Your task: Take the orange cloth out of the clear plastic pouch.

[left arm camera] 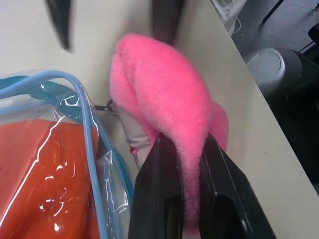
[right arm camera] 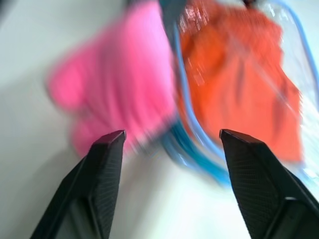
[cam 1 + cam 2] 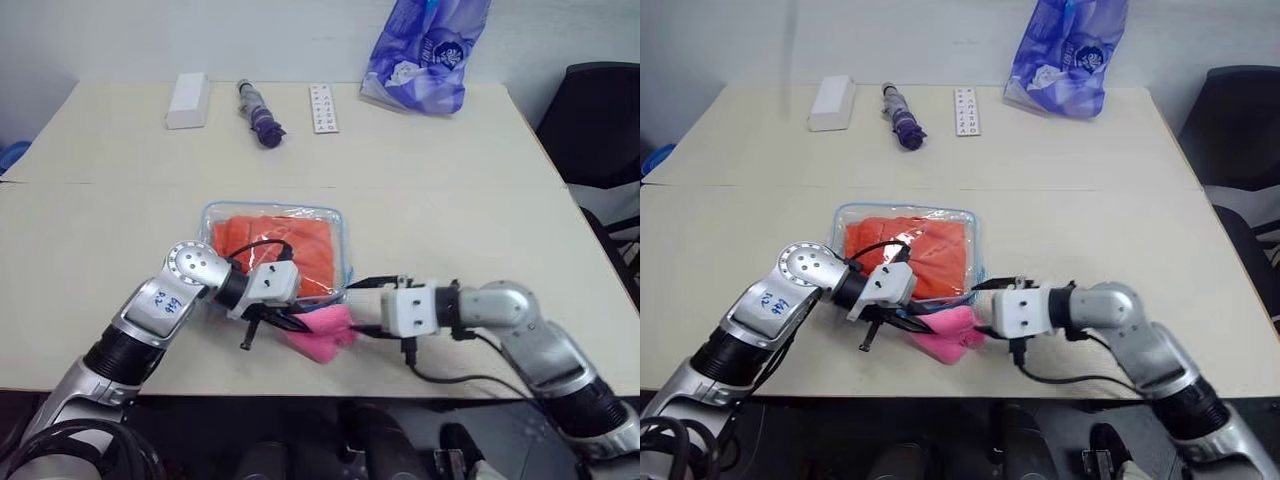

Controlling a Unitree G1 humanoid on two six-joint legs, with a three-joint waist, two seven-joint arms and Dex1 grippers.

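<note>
Between my two claws, on the beige table (image 3: pixel 450 200), I see a small pink plush toy (image 3: pixel 322 333). My left gripper (image 1: pixel 192 164) is clamped on its fuzzy edge, both black fingers (image 1: pixel 159 189) pressed into the pile. My right gripper (image 2: pixel 172 137) has its jaws spread wide with nothing between them, aimed at the toy and the pouch corner just ahead. Just beyond my left claw lies the flat clear plastic pouch with light blue edging (image 3: pixel 212 212), and the bright orange folded cloth (image 3: pixel 270 240) sits inside it. Touching the pouch's near corner is the toy.
</note>
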